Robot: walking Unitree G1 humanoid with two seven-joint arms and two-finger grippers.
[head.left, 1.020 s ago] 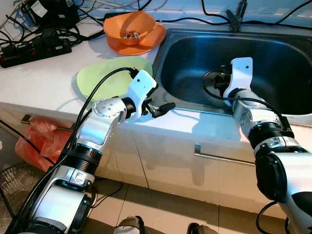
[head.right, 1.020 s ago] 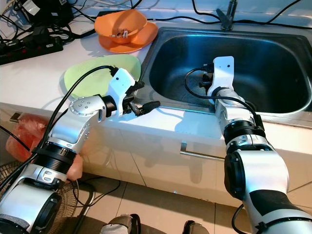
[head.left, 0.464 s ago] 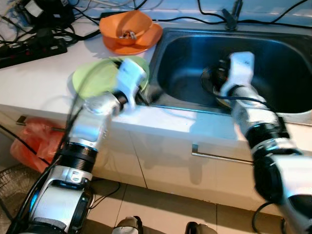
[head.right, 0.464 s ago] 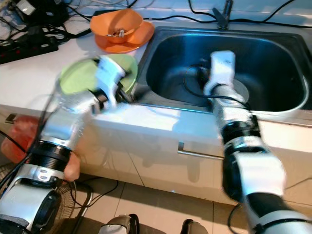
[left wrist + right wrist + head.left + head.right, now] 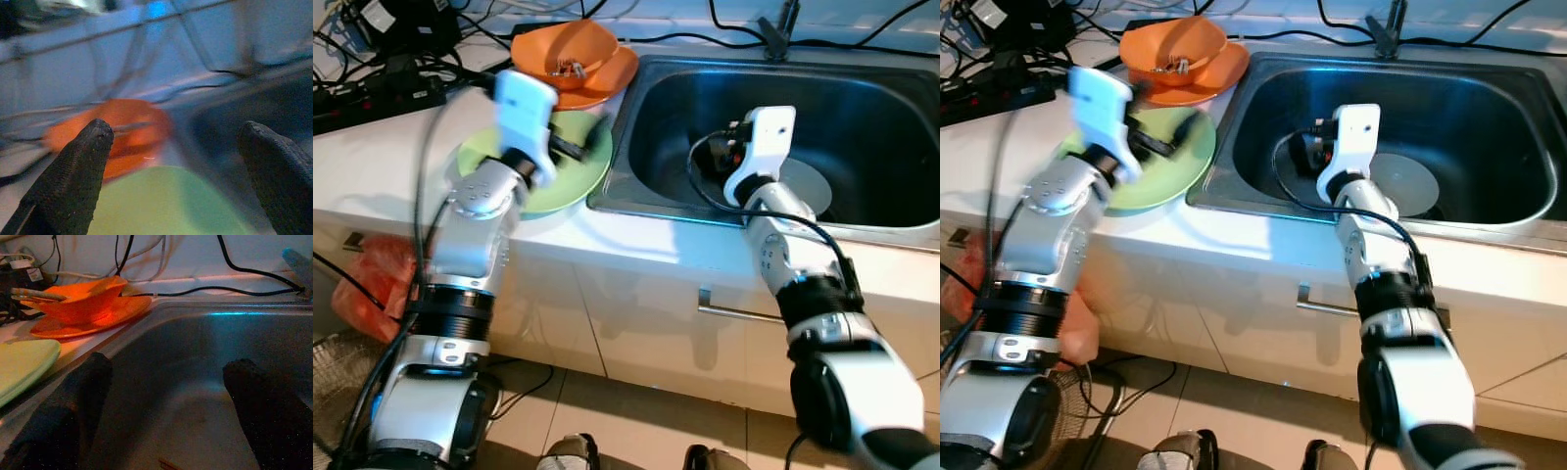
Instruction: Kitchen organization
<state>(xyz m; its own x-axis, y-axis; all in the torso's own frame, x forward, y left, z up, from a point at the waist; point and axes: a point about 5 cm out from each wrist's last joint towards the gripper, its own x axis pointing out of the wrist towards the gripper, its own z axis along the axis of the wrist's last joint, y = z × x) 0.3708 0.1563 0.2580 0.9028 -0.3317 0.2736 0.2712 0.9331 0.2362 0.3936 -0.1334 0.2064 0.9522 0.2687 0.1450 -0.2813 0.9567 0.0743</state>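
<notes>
**Mia:** Where is the left end effector right now?

**Sam:** It is up over the green plate. The plate sits flat on the counter, right by the left edge of the sink. In the left wrist view the two black fingers are spread wide, with nothing between them.

**Mia:** Which way is the plate from it?

**Sam:** Just under and a bit ahead. The fingers point toward the sink and the back of the counter. Past the green plate, nearer the back edge, there is an orange plate with an orange bowl on it. Something small lies in the bowl, but I cannot tell what.

**Mia:** And the right end effector?

**Sam:** It is low over the sink, near the left wall. Its fingers are spread too, and hold nothing. A round grey plate lies on the sink floor beside that arm.

**Mia:** So which arm is nearer the green plate?

**Sam:** The left one, by a lot. I think it would need to come down and get a finger under the rim near the sink, because the plate is flat and thin. That could be slippery.

**Mia:** What else is there?

**Sam:** Black cables at the back left corner of the counter, and the tap behind the sink.
</notes>
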